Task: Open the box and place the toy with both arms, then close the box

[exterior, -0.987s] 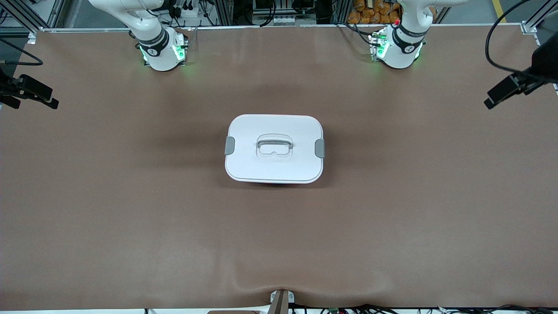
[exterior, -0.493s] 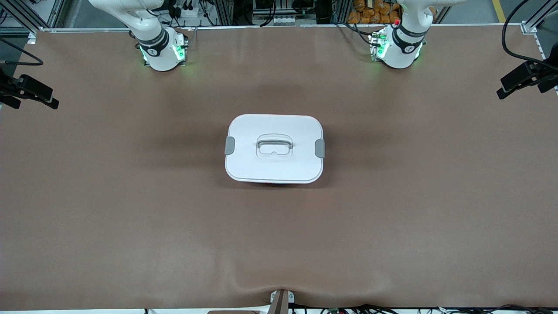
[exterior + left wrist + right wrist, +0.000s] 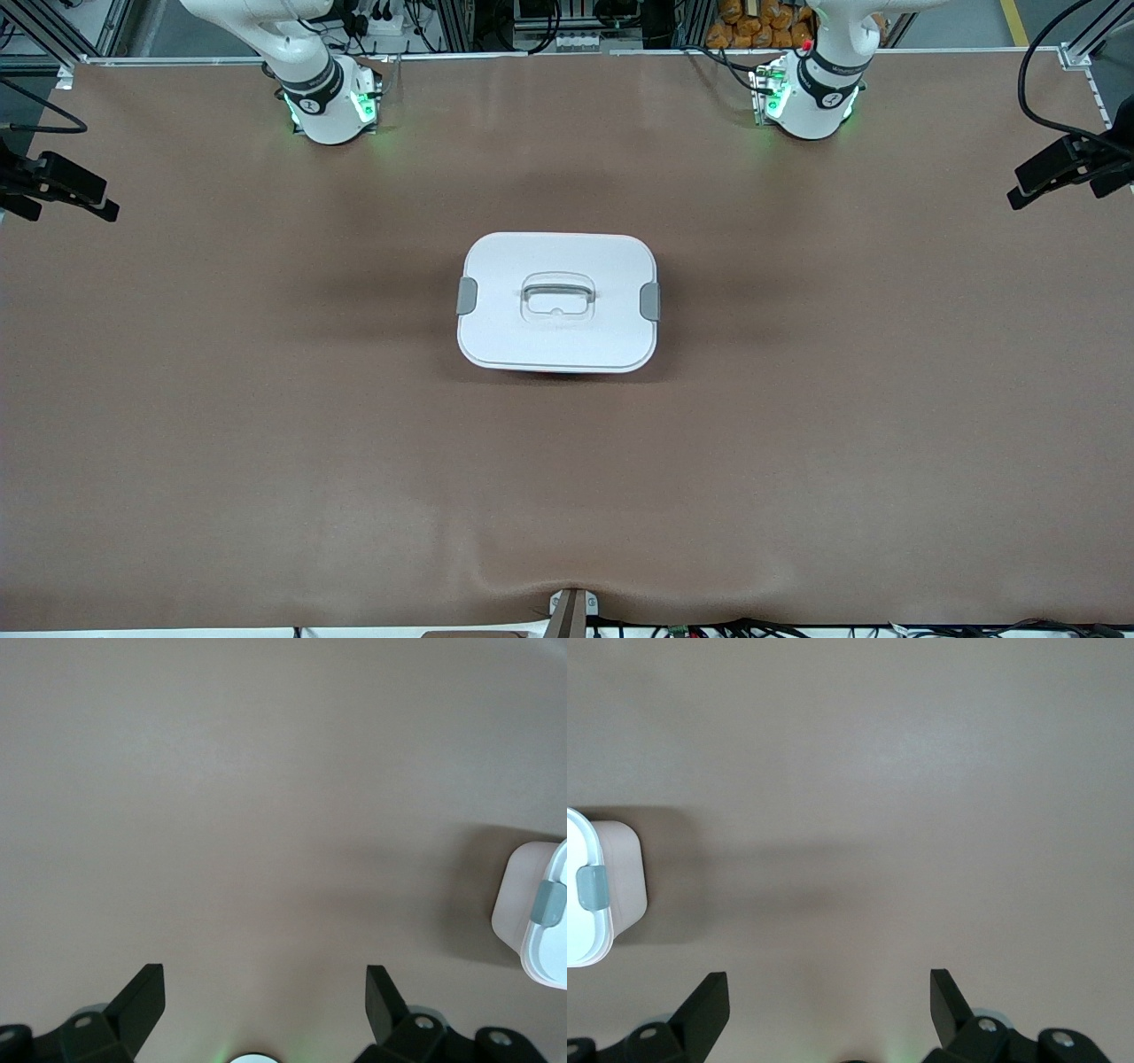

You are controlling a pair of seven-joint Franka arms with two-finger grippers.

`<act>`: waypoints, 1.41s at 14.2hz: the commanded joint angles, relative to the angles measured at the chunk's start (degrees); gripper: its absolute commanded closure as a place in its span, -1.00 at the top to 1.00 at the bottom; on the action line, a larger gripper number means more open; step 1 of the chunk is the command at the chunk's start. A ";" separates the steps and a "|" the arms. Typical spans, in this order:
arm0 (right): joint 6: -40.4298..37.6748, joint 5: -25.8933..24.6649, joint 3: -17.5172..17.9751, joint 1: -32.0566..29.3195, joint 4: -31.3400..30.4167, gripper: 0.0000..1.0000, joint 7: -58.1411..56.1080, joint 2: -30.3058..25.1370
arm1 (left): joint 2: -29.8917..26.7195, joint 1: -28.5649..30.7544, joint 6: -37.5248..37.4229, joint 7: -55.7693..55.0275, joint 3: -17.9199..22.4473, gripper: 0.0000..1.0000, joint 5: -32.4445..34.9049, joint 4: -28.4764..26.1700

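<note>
My left gripper hangs over bare counter at my left arm's end, fingers spread wide, nothing between them. My right gripper hangs over the counter at my right arm's end, fingers also spread, empty. The box sits mid-counter, well apart from both grippers, white lid on, grey clips at each short side, clear handle centred. Pinkish tub wall shows under the lid in the left wrist view. Toy not visible.
</note>
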 commanded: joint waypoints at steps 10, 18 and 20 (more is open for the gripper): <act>0.09 -0.67 -0.27 -0.47 -0.20 1.00 0.33 -0.47 | 1.28 0.74 0.71 0.07 -0.39 1.00 -0.60 0.83; 0.18 -0.67 -0.27 -0.47 -0.20 1.00 0.33 -0.38 | 1.54 0.57 0.71 0.50 -0.31 1.00 -0.78 1.36; 0.18 -0.67 -0.27 -0.47 -0.20 1.00 0.33 -0.38 | 1.46 0.66 0.62 0.67 -0.31 1.00 -0.78 1.36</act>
